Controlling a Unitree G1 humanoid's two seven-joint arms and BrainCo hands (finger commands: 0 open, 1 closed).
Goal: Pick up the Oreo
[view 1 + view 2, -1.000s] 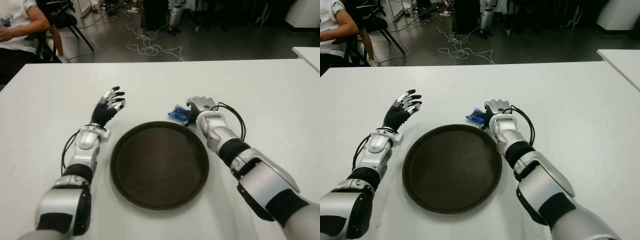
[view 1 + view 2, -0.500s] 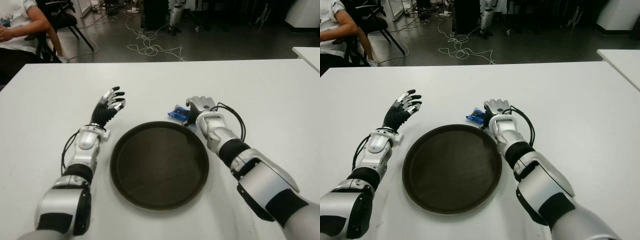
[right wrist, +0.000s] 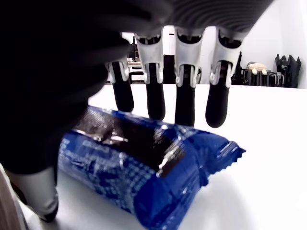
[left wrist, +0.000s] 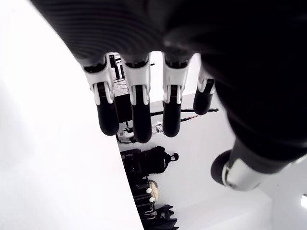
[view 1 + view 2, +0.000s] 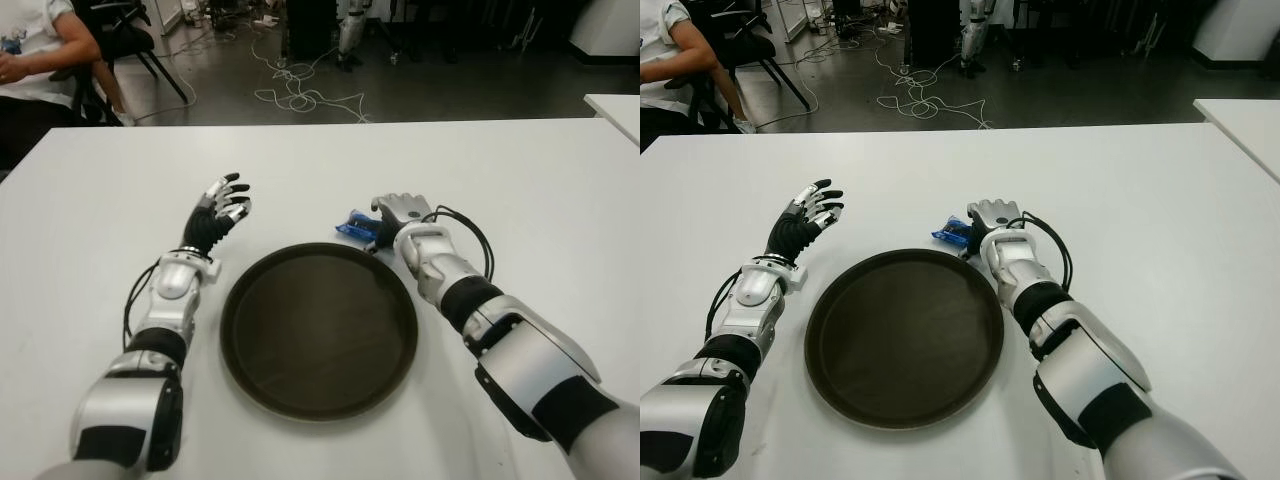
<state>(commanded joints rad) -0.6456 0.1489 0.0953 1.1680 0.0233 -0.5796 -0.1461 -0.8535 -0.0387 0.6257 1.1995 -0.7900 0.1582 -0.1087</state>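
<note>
The Oreo (image 3: 144, 167) is a blue packet lying on the white table (image 5: 520, 190), just beyond the far right rim of the round dark tray (image 5: 320, 330). My right hand (image 5: 392, 214) hovers right over the packet's right end, palm down. In the right wrist view its fingers (image 3: 184, 103) reach past the far side of the packet and the thumb sits on the near side, not clamped. The packet (image 5: 354, 226) still lies flat on the table. My left hand (image 5: 222, 204) is raised left of the tray, fingers spread and holding nothing.
A person (image 5: 35, 60) sits on a chair at the far left, beyond the table. Cables (image 5: 300, 95) trail on the floor behind. A second white table (image 5: 615, 110) shows at the right edge.
My right wrist has edged a little to the right over the packet. The Oreo, the tray and my left hand have not moved.
</note>
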